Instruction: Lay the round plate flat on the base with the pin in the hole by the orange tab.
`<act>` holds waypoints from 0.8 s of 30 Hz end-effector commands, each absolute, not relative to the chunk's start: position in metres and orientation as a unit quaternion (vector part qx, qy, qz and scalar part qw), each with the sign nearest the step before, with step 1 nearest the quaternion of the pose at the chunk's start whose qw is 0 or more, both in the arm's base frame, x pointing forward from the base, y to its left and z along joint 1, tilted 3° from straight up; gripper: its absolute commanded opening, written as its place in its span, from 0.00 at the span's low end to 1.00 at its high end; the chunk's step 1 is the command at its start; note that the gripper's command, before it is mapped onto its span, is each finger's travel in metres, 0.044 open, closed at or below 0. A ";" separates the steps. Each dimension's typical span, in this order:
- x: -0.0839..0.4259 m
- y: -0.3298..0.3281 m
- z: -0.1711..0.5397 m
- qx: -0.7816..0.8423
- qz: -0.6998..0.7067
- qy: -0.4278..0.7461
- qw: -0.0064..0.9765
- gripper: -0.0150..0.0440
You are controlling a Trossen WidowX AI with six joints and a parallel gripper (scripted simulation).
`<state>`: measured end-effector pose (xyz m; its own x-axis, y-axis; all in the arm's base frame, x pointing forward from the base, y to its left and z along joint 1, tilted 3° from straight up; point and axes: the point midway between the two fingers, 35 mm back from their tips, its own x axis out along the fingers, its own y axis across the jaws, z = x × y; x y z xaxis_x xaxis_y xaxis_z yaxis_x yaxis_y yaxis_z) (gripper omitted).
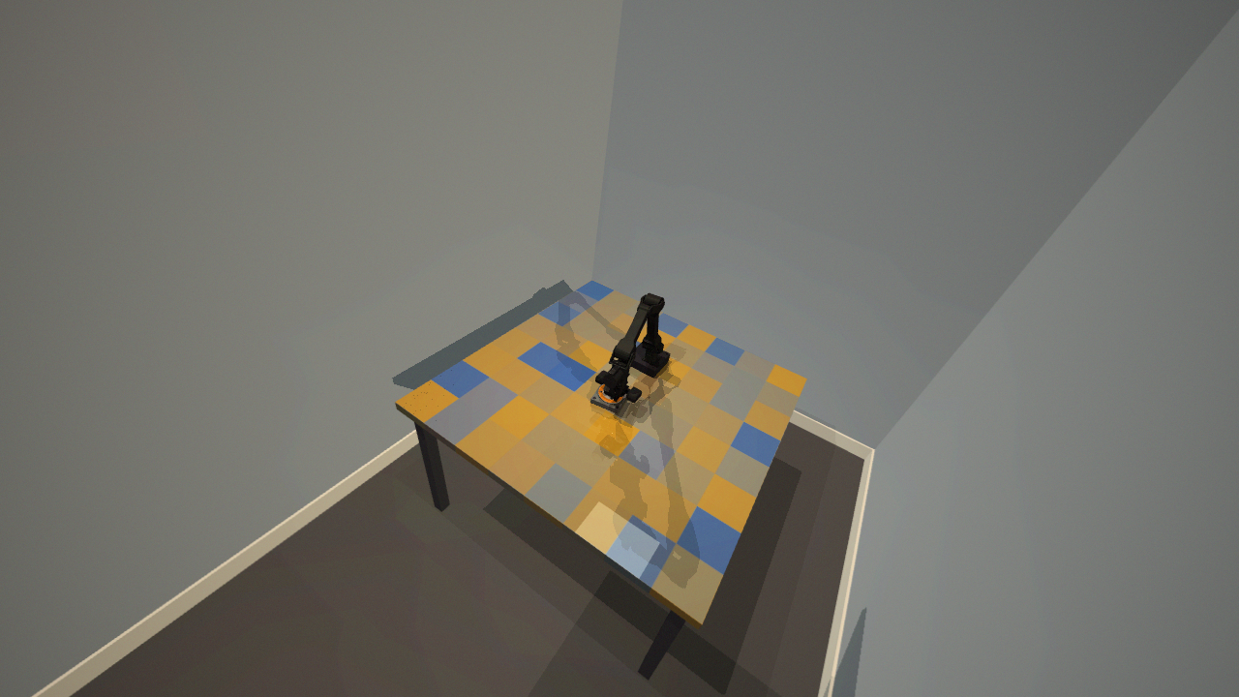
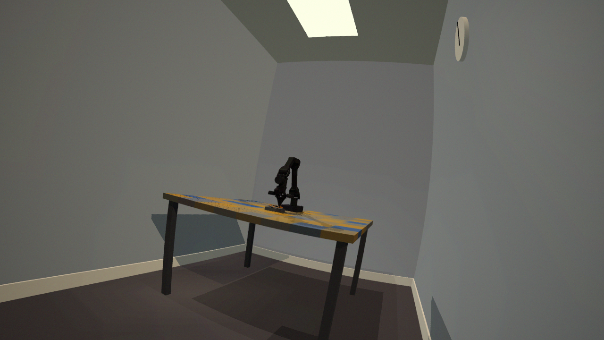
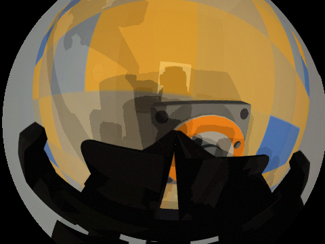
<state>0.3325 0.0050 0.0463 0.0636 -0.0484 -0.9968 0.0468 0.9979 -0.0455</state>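
The round plate, with an orange ring (image 3: 218, 122) and pale centre, lies over the square dark grey base (image 3: 201, 107) (image 2: 270, 208). A small dark round spot (image 3: 237, 144) shows on the ring's right side. My gripper (image 3: 175, 133) (image 2: 279, 206) is shut and empty, its tips low over the plate's left part in the wrist view. I cannot tell whether they touch it. The fingers hide the plate's near and left parts. I cannot make out the orange tab, its hole or the pin, nor whether the plate lies flat.
The base stands on a table (image 1: 494, 450) (image 2: 230, 214) with blue, orange and grey squares. The arm's own foot (image 1: 651, 360) (image 2: 295, 208) stands close behind the base. Dark round spots (image 3: 162, 116) (image 3: 244, 114) mark the base's far corners. Arm shadows cross the table.
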 end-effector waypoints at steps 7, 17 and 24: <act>0.320 0.012 0.044 0.001 -0.031 0.687 0.726 0.25; 0.309 0.015 0.044 0.001 -0.031 0.687 0.726 0.25; 0.303 0.016 0.043 0.001 -0.031 0.687 0.726 0.25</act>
<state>0.3076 0.0156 0.0436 0.0573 -0.0440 -0.9974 0.0409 0.9983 -0.0417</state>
